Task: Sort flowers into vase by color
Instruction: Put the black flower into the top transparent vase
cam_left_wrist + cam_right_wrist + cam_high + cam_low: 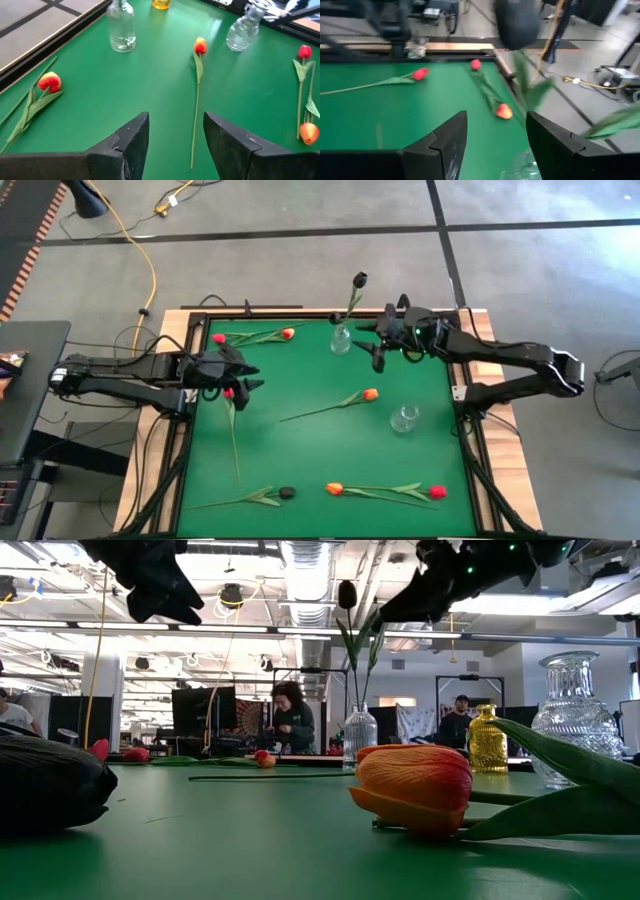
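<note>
Green mat (300, 440) | left gripper (243, 376) left-centre, fingers wide, empty | right gripper (379, 345) fingers wide beside upper-centre vase (341, 340) holding 2 black tulips (359, 280) | advice: grip stems mid-length.

The table (300, 450) top is green. On it lie red flowers (437, 492) and orange flowers (370, 394) with green stems. Two black flowers stand in a clear glass vase (341, 340). One more vase (404, 419) is clear, and the robot arms (130, 370) are black.
</note>
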Controlling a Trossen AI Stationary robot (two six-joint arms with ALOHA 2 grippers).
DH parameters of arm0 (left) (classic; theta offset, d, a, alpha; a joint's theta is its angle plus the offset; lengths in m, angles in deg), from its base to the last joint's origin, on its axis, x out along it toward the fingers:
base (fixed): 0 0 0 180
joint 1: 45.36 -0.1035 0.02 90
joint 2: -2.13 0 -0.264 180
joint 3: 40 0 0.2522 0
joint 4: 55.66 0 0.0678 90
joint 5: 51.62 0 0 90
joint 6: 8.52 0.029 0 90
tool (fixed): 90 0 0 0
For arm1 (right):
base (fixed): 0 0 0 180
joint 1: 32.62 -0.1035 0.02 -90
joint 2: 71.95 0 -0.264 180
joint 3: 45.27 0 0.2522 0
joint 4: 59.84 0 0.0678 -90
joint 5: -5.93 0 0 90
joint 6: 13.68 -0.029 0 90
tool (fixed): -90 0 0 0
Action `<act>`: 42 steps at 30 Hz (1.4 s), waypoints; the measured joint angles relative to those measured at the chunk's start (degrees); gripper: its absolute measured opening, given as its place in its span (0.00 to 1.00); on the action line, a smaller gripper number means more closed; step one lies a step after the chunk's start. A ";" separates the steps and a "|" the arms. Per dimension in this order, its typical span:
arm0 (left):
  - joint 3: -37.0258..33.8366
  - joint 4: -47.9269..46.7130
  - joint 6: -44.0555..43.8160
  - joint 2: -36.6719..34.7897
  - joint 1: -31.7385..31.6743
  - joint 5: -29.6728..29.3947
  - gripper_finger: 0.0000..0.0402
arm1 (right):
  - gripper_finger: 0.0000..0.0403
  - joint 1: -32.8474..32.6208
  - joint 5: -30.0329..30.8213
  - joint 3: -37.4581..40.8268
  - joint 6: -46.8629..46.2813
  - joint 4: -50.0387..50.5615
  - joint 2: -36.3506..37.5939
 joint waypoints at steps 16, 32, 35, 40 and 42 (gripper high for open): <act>0.00 3.58 9.45 0.00 0.00 2.64 0.44 | 0.57 -18.86 2.95 -12.83 -9.29 18.41 -7.32; 0.00 3.52 16.79 0.00 0.00 10.67 0.44 | 0.57 -33.65 2.89 -34.80 -27.10 38.39 -28.65; 0.00 3.26 18.00 0.00 0.00 13.12 0.44 | 0.57 -36.35 1.06 -38.20 -33.13 43.07 -32.18; -0.01 3.16 16.69 0.01 0.00 19.37 0.44 | 0.57 -41.16 -0.11 -41.12 -42.39 43.90 -36.62; -0.02 3.17 15.24 0.00 0.19 22.52 0.44 | 0.57 -42.98 -0.13 -41.45 -44.80 43.96 -37.99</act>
